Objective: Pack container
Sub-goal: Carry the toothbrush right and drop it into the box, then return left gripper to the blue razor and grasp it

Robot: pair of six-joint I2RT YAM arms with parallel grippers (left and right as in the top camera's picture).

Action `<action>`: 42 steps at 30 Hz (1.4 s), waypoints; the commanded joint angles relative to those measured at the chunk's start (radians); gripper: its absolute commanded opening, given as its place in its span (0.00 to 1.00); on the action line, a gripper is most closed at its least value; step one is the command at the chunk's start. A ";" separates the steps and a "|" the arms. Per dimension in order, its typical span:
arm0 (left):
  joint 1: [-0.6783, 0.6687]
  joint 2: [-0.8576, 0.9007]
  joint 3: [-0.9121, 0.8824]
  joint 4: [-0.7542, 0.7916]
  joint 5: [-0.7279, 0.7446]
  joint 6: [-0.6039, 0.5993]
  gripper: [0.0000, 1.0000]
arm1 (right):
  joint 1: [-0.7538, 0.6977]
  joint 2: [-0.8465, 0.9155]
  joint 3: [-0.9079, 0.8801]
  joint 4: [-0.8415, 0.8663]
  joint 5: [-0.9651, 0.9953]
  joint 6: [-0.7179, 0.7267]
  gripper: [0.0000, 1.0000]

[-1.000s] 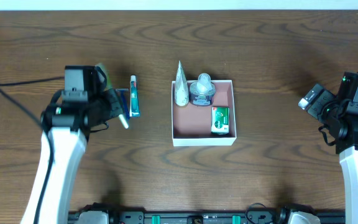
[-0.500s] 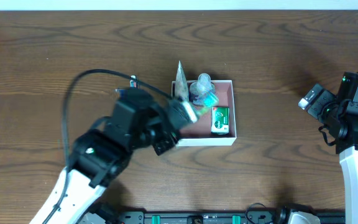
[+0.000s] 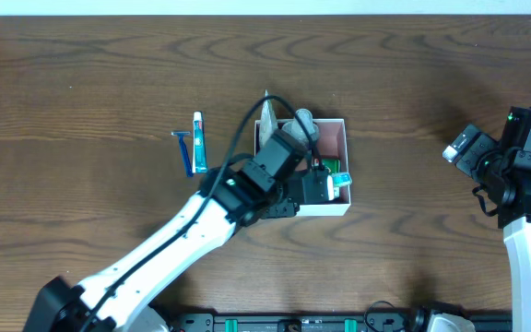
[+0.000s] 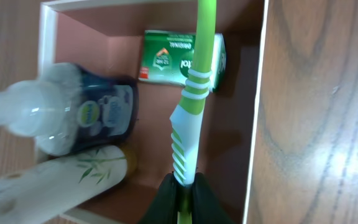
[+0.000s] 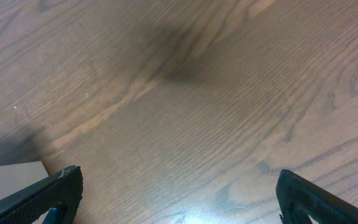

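The container point(image 3: 330, 209) sits at the middle of the table point(image 3: 431, 74). My left gripper point(image 4: 182, 198) hangs above its right side, fingers point(image 4: 166, 200) pinching the handle end of a green and white toothbrush point(image 4: 190, 106) over the reddish floor. Below the brush lies a green box point(image 4: 166, 59). A dark pump bottle point(image 4: 98, 115) and a white tube point(image 4: 61, 180) fill the far-left corner. My right gripper point(image 5: 179, 180) is well right of the container, fingers spread wide over bare wood.
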 commanded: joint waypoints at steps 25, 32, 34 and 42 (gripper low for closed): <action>-0.004 -0.068 0.019 0.029 -0.119 -0.101 0.49 | -0.006 -0.001 0.013 -0.001 0.015 0.015 0.99; -0.004 -0.355 0.022 0.043 -0.119 -0.259 0.49 | -0.006 -0.001 0.013 -0.001 0.015 0.015 0.99; -0.001 -0.452 0.022 0.040 -0.121 -0.316 0.49 | -0.006 -0.001 0.012 -0.001 0.015 0.015 0.99; 0.176 -0.626 0.021 0.028 -0.460 -0.574 0.68 | -0.006 -0.001 0.012 -0.001 0.015 0.015 0.99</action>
